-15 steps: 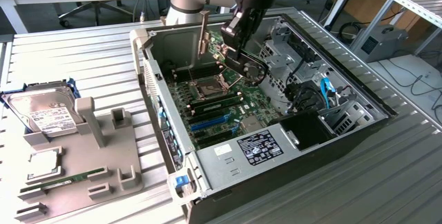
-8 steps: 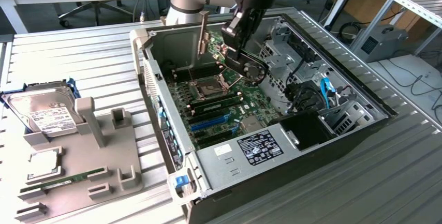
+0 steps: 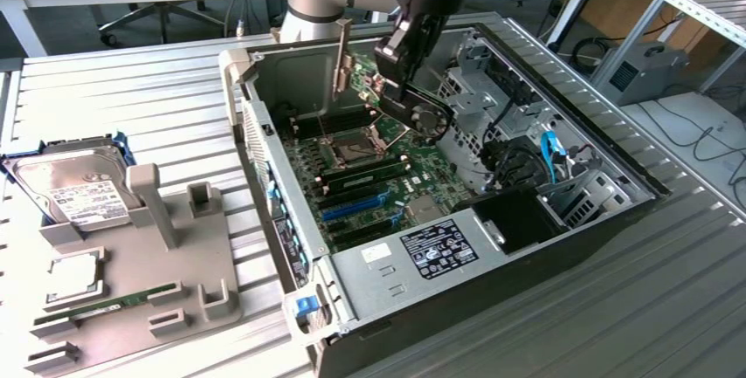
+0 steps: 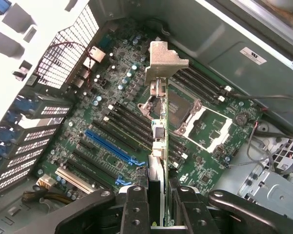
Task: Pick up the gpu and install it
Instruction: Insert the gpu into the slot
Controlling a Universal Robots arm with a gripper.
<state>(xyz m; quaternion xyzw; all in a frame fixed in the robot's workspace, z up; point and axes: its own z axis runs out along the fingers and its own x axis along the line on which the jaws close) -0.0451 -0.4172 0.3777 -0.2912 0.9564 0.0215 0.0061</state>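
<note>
Pincer (image 4: 158, 207): clenched on the gpu (image 4: 159, 131), with one black finger (image 4: 136, 209) pressed to each flat face of the card.
Gpu: held on edge inside the open computer case (image 3: 606, 164). Its silver bracket (image 3: 342, 55) stands upright at the end away from the pincer, and its black cooler fan (image 3: 429, 119) faces the exterior view's camera.
Height: the card hangs above the motherboard (image 3: 373, 177), over the area beside the CPU socket (image 3: 348, 147), and is not seated in any slot.
Arm: comes in from the top of the exterior view and slants down into the case, wrist angled toward the board.
Slots: the long blue slot (image 4: 110, 146) and the black slots beside it lie open.
Bench (image 3: 140, 90): a grey holder tray (image 3: 175, 282) at the exterior view's left, well apart from the case, carries a hard drive (image 3: 76, 190) and a RAM stick (image 3: 111, 304).
</note>
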